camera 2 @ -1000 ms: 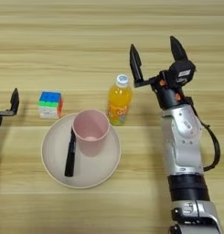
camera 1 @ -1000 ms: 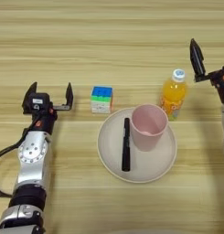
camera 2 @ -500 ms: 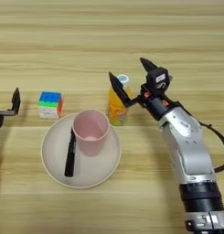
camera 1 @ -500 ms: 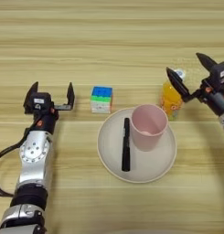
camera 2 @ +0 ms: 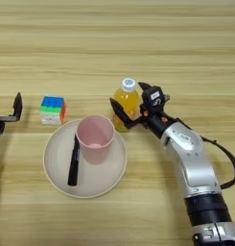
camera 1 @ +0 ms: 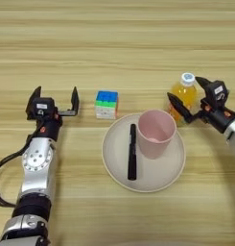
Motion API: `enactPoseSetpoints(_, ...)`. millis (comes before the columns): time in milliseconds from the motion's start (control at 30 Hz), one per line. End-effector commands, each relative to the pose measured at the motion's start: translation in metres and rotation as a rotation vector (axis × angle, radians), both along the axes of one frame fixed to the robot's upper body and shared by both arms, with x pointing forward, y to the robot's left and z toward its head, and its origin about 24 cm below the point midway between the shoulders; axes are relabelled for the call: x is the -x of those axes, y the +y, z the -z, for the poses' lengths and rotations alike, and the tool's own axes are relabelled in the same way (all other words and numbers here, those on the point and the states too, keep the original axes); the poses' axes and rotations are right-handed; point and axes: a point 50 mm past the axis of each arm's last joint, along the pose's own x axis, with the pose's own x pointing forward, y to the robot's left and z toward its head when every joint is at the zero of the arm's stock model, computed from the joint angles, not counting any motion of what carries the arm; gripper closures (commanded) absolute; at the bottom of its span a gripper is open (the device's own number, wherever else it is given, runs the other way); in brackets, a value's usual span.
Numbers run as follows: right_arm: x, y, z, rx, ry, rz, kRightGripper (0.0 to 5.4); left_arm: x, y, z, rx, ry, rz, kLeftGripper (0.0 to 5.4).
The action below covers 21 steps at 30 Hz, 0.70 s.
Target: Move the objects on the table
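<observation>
The small orange-juice bottle with a white cap (camera 2: 126, 103) is stood upright on the wooden bench (camera 2: 138, 38), just behind the rim of the round beige plate (camera 2: 56, 178). It's probably light, rigid and a bit slick, so a tip-over is likely if it's taken high; the mid-body looks safest. The right end effector (camera 2: 130, 103) is reached in from the side, fingers spread and bracketing the bottle, not yet clamped. The pale pink plastic cup (camera 2: 94, 138) sits on the plate. The left end effector (camera 1: 53, 98) is parked, released, beside the multicoloured puzzle cube (camera 1: 107, 104).
</observation>
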Motion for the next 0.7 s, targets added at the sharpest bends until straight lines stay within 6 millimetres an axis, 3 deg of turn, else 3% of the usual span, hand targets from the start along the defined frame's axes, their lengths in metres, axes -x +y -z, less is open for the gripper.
enactPoseSetpoints(33, 0.0018, -0.0007, 0.008, 0.028, 0.034, -0.002, 0.18, -0.0018, -0.0012, -0.0028, -0.009, -0.011, 0.005, 0.0)
enactPoseSetpoints(533, 0.0003, -0.0004, 0.0138, 0.04, 0.051, 0.002, 1.76, -0.0024, -0.0018, -0.0028, -0.008, -0.01, 0.005, 0.0)
enactPoseSetpoints(700, 0.0002, -0.0001, 0.014, 0.038, 0.047, 0.003, 1.88, -0.0023, -0.0018, -0.0028, -0.009, -0.011, 0.005, 0.0)
